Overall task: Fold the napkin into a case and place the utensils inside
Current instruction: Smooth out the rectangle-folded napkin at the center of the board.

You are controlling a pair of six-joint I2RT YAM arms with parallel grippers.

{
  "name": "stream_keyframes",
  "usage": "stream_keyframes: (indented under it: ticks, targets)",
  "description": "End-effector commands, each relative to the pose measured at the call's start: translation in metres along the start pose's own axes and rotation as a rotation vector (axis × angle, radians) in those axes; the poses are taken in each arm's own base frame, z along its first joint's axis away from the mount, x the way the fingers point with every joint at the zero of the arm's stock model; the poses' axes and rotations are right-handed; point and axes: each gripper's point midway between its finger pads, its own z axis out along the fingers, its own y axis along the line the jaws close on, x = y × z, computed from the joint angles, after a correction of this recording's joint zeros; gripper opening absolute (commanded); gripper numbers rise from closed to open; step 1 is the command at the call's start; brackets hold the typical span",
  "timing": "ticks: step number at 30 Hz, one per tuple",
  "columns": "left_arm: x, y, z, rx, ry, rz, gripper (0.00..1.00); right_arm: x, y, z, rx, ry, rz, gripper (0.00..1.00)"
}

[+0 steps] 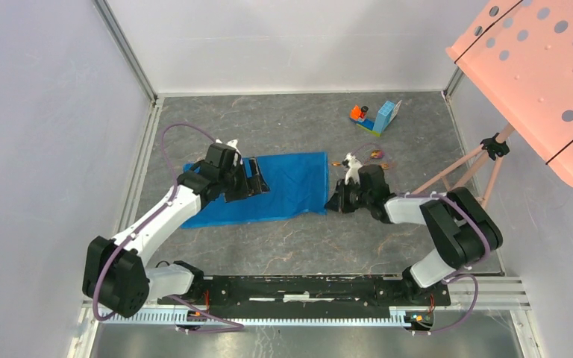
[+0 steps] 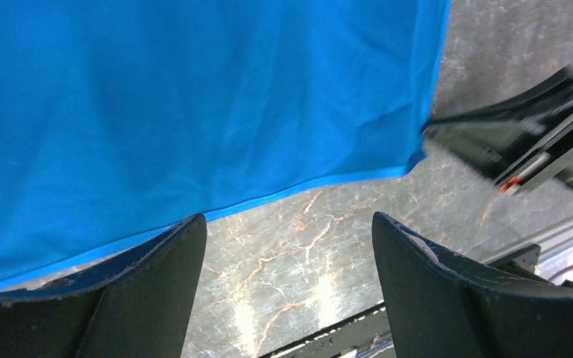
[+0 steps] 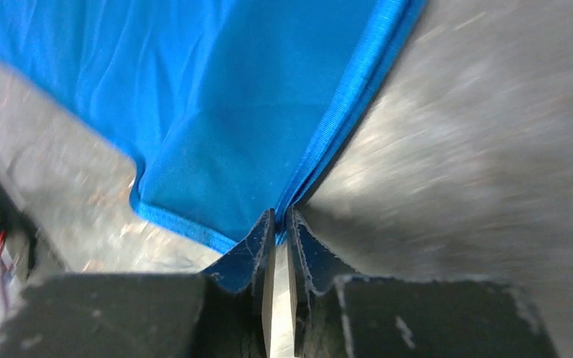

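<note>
2 arms are working the napkin [image 1: 291, 183] into a fold.
The right gripper [image 3: 280, 220] is pinching shut on its hem; the left gripper [image 2: 287, 224] is hanging open over the middle of the napkin. Next, likely: carrying that hem across. The utensils [image 1: 377, 154] are lying just beyond the right gripper.

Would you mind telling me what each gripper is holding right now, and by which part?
The right gripper is pinched shut on the napkin at its right edge, near the front corner. The left gripper is open above it, holding nothing.
</note>
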Motion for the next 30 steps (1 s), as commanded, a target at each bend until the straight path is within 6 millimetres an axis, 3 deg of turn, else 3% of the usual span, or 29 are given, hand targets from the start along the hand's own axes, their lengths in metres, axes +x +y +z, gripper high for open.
stream_keyframes:
  ticks: [1,3,6,8,12,16,22,30]
  targets:
    - [0.013,-0.014,-0.005,0.037,-0.002,-0.032,0.87,0.047,0.061,-0.014,-0.187,0.077,0.0,0.16]
    - [0.026,-0.02,-0.002,0.048,0.024,-0.016,0.87,0.045,0.068,-0.024,-0.193,0.053,-0.017,0.25]
    - [0.046,-0.032,0.003,0.062,0.06,0.001,0.87,0.008,0.043,-0.028,-0.054,-0.043,-0.052,0.51]
    - [0.055,-0.042,0.007,0.083,0.074,0.012,0.87,-0.017,0.03,-0.028,-0.015,-0.091,-0.039,0.57]
    - [0.07,-0.052,0.011,0.074,0.101,0.048,0.85,-0.061,0.009,-0.019,0.021,-0.164,-0.009,0.55]
    - [0.082,-0.06,0.014,0.084,0.116,0.059,0.85,-0.09,0.007,-0.002,-0.002,-0.191,-0.046,0.4]
    - [0.089,-0.063,0.014,0.092,0.126,0.062,0.85,-0.101,0.004,0.018,-0.019,-0.177,-0.061,0.34]
    - [0.087,-0.065,0.012,0.099,0.117,0.058,0.85,-0.093,-0.001,0.026,-0.024,-0.163,-0.053,0.39]
